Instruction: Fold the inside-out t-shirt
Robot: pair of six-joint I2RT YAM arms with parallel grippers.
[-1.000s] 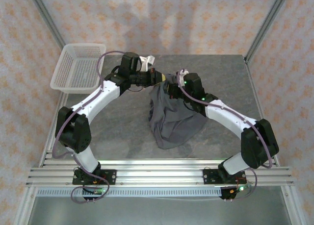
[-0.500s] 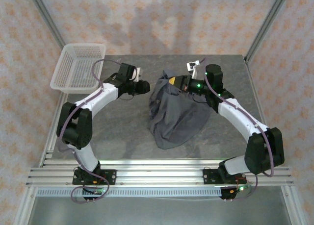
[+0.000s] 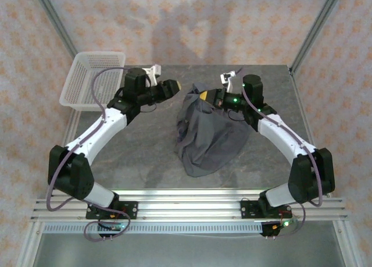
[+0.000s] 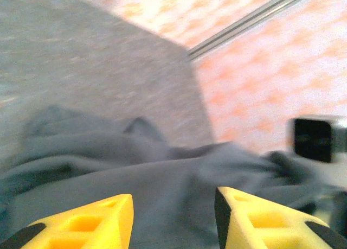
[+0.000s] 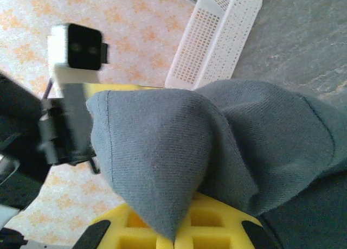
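Observation:
The dark slate-grey inside-out t-shirt [image 3: 206,136] lies bunched in the middle of the table, its far end lifted. My right gripper [image 3: 204,95] holds that raised far end. In the right wrist view it [image 5: 176,235] is shut on a pointed fold of the t-shirt [image 5: 162,146], with a seam line running along the fold's left edge. My left gripper [image 3: 174,86] hovers just left of the shirt's top, apart from it. Its yellow fingers [image 4: 87,224] stand open, with nothing between them and the t-shirt [image 4: 135,173] lying beyond.
A white mesh basket [image 3: 93,79] sits at the far left corner of the table, also seen in the right wrist view [image 5: 217,37]. The left arm's wrist camera [image 5: 76,45] is close to the held fold. Frame posts and patterned walls ring the table [image 3: 133,156].
My left gripper has opened, let go of the shirt and drawn back to the left. My right gripper has lifted the shirt's top end higher.

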